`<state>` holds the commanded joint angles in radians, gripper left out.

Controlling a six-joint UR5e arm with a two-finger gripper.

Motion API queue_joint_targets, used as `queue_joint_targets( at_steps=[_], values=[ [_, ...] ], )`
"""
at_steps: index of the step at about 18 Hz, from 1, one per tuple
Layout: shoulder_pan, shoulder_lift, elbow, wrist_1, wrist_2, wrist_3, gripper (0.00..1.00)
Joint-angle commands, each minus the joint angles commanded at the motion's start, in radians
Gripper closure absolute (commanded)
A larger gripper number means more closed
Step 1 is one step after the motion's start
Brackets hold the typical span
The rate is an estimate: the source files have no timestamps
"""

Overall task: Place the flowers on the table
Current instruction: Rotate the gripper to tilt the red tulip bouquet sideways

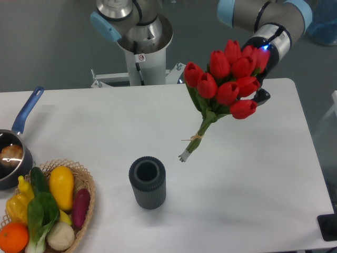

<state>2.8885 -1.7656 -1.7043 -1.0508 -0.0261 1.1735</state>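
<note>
The flowers (227,80), a bunch of red tulips with green stems tied with tan string, hang tilted in the air over the right back part of the white table (253,179). The blooms are up at the right and the cut stem ends point down-left, high above the tabletop. My gripper (259,93) is behind the blooms at their right side and is shut on the bunch. The blooms mostly hide its fingers, and only one black fingertip (263,96) shows.
A dark ribbed vase (147,182) stands upright at the table's front middle, left of and below the stem ends. A wicker basket (83,179) of produce sits at the front left. A blue-handled pot (11,154) is at the left edge. The arm's base (141,50) stands behind the table.
</note>
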Motion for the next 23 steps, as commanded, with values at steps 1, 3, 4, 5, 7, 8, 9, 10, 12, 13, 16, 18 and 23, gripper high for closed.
queue_joint_targets(
  at_steps=[1,3,4,5,7,8,9,10,12,13,16,18,23],
  values=[
    [0.003,0.005,0.000,0.000,0.003,0.000,0.58],
    [0.017,0.006,0.000,0.000,0.005,0.002,0.58],
    [0.018,0.008,0.000,0.000,0.008,0.002,0.58],
    [0.024,0.011,0.002,0.000,0.020,0.002,0.58],
    [0.031,0.018,0.006,0.000,0.078,0.002,0.58],
    [0.031,0.021,0.011,0.000,0.113,0.002,0.58],
    [0.029,0.031,0.011,0.000,0.150,0.002,0.58],
    [0.025,0.040,0.011,-0.002,0.188,0.002,0.58],
    [0.021,0.055,0.020,0.000,0.260,0.003,0.58],
    [0.018,0.055,0.029,-0.002,0.297,0.003,0.58],
    [0.015,0.057,0.038,-0.002,0.398,0.006,0.59],
    [0.015,0.063,0.049,-0.002,0.510,0.009,0.59],
    [0.011,0.049,0.089,-0.005,0.715,0.083,0.59]
  ],
)
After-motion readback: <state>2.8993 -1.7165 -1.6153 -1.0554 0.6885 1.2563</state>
